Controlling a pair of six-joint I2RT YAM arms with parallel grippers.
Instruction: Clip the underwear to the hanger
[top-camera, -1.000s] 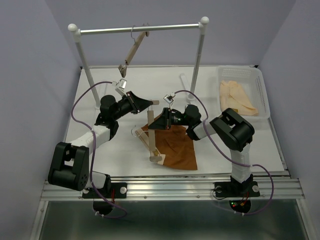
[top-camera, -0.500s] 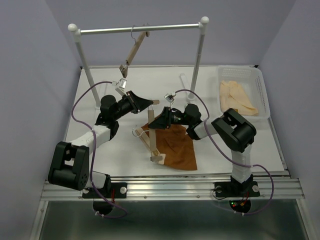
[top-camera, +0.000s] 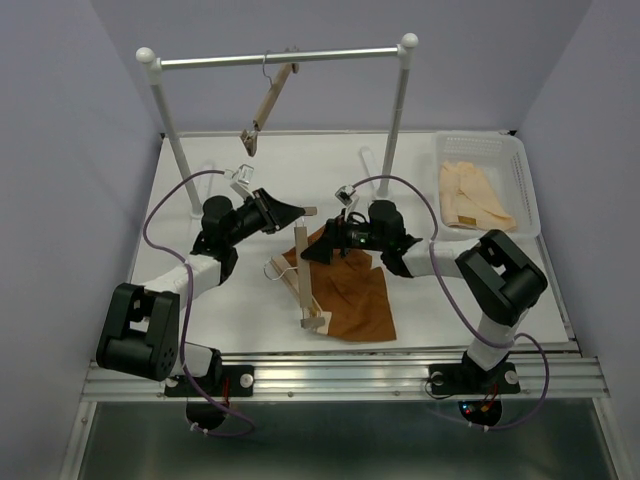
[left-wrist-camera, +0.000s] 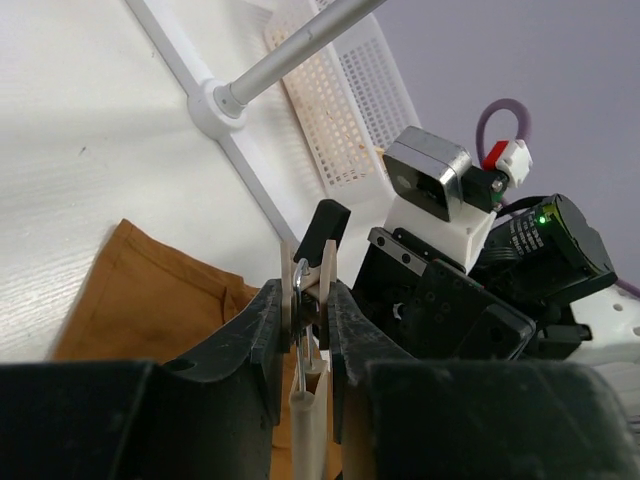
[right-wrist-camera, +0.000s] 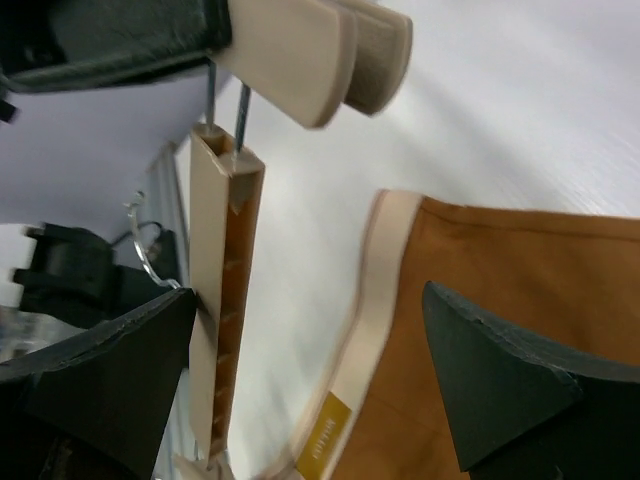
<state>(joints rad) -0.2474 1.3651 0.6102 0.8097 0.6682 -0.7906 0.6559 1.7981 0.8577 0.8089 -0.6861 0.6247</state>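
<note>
The left gripper (top-camera: 303, 212) is pinching the far clip (left-wrist-camera: 310, 262) of the hanger (top-camera: 303, 278), whose bar is running near to far beside the flat brown underwear (top-camera: 355, 300), while the right gripper (top-camera: 312, 251) is hovering wide open, holding nothing, over its waistband, and the white basket (top-camera: 527, 190) is holding cream garments (top-camera: 475, 196).

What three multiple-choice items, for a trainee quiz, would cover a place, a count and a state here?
1. Where on the table is the basket of cream garments? A near left; B far right; C centre.
2. Counting the hanger on the table, how many wooden hangers show? A one; B two; C four.
3. How do the right gripper's jaws stand over the underwear? A shut on it; B shut on the hanger; C open.
B, far right edge; B, a second hanger hangs on the rail; C, wide empty gap.
</note>
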